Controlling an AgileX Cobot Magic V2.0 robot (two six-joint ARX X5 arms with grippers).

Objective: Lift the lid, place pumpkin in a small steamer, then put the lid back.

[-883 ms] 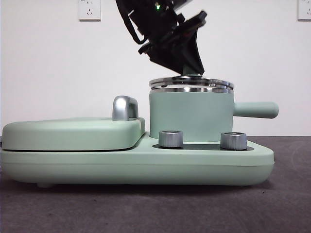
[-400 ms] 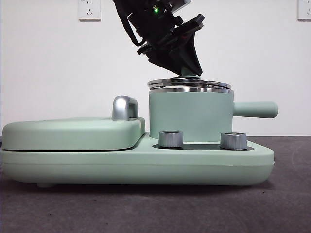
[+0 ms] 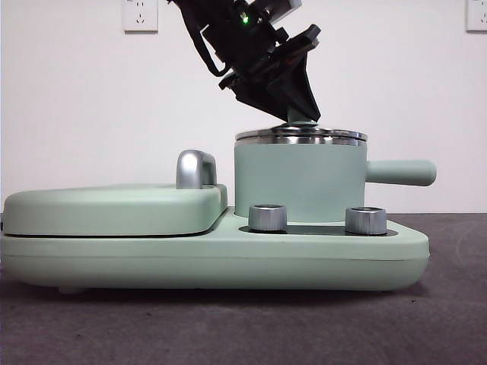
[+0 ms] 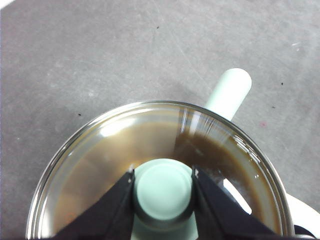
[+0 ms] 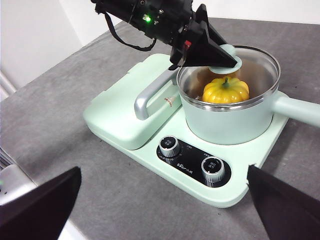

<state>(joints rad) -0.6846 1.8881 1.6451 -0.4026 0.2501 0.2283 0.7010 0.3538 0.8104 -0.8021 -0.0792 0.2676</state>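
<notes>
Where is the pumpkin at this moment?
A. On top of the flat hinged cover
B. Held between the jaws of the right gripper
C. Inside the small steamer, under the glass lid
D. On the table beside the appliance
C. In the right wrist view the pumpkin sits inside the small steamer, seen through the lid, whose knob the left gripper grips.

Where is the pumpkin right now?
The pumpkin sits inside the small steamer, seen through the lid in the right wrist view; the left gripper grips the lid's knob.
</notes>
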